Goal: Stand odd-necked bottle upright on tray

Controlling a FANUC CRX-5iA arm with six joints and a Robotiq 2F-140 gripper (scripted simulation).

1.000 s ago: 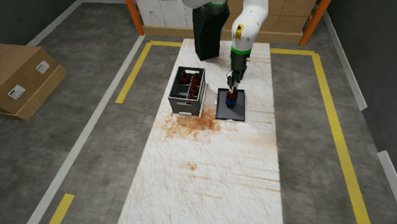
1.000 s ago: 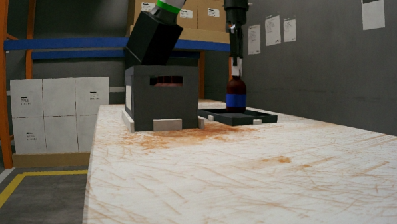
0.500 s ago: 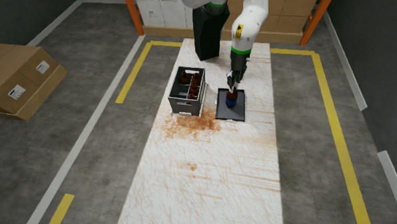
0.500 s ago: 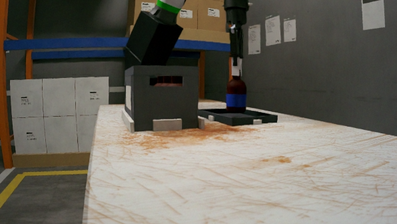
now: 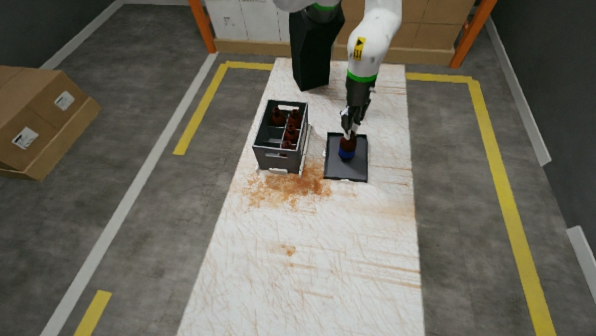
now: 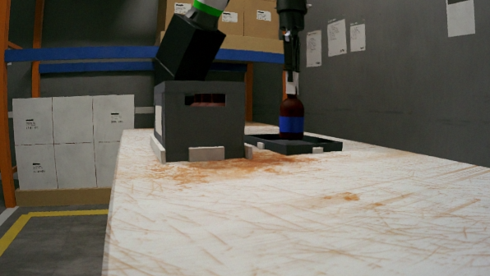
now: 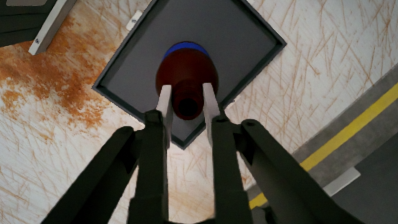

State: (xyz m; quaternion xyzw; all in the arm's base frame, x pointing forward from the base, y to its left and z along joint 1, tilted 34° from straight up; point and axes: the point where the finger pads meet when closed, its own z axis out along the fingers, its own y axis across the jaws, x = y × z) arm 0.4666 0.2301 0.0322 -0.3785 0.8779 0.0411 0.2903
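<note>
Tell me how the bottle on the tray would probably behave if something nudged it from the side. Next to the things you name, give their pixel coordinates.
The bottle (image 5: 347, 148) (image 6: 291, 119) (image 7: 187, 72) looks rigid, so it likely wouldn't flex. Standing tall and narrow, it would probably tip if pushed high while free. For now, the gripper's fingers (image 6: 292, 84) flank its neck and would likely steady it.
</note>
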